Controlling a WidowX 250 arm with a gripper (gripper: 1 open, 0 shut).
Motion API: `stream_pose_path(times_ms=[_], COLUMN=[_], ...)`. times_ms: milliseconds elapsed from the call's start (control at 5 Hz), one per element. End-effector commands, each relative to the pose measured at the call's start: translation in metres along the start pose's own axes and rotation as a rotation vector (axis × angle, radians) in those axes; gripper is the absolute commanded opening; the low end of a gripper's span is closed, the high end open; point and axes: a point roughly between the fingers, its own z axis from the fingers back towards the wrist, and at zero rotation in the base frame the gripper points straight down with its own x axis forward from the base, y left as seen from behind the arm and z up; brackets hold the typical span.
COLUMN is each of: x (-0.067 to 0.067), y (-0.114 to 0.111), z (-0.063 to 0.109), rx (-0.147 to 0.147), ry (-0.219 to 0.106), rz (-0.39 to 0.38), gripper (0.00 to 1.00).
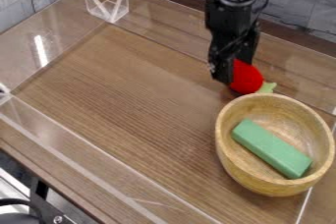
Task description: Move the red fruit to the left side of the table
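Note:
The red fruit (249, 78), small and glossy with a light green leafy top, rests on the brown wood-grain table (118, 95) at the right, just behind the bowl. My black gripper (233, 64) points straight down over the fruit's left side. Its jaws stand open, with the fingertips low at the fruit's upper left edge, and they hide part of the fruit. I cannot tell whether a finger touches it. Nothing is gripped.
A round light wooden bowl (223, 135) holding a green rectangular block (272, 148) stands at the front right, close to the fruit. Low clear acrylic walls (105, 7) border the tabletop. The left half of the table shows bare wood.

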Motion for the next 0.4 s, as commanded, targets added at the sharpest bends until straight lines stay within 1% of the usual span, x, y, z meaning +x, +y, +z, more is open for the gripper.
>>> stream_pose_path(times_ms=[0, 200], x=[0.006, 0.007], y=[-0.010, -0.018], z=[0.029, 0.048], rx=[-0.046, -0.049], ry=[0.023, 0.077], rz=[0.043, 0.049], gripper=[0.00, 0.00])
